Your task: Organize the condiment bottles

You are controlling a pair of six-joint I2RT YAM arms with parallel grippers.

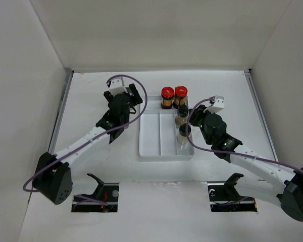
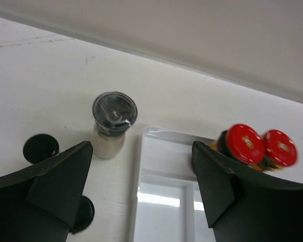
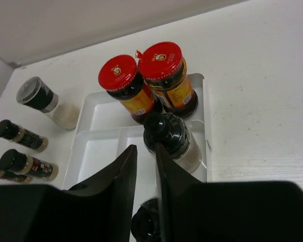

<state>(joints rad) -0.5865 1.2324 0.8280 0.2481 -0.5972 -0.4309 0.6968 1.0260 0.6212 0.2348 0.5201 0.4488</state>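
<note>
Two red-lidded amber jars [image 1: 167,97] [image 1: 180,96] stand at the far end of the white divided tray [image 1: 151,146]. Two black-capped bottles [image 1: 182,115] [image 1: 184,133] stand in its right compartment. My right gripper [image 3: 145,148] is nearly shut on nothing, just right of the farther black-capped bottle [image 3: 167,135]; it also shows in the top view [image 1: 189,125]. My left gripper [image 2: 141,191] is open and empty above the tray's far left edge [image 2: 161,166]. A grey-lidded jar [image 2: 114,115] of white powder stands on the table left of the tray. Slim black-capped bottles [image 3: 20,135] [image 3: 28,164] stand further left.
The left arm hides the grey-lidded jar and the slim bottles in the top view. White walls close in the table on three sides. The tray's left and middle compartments [image 3: 98,113] hold nothing.
</note>
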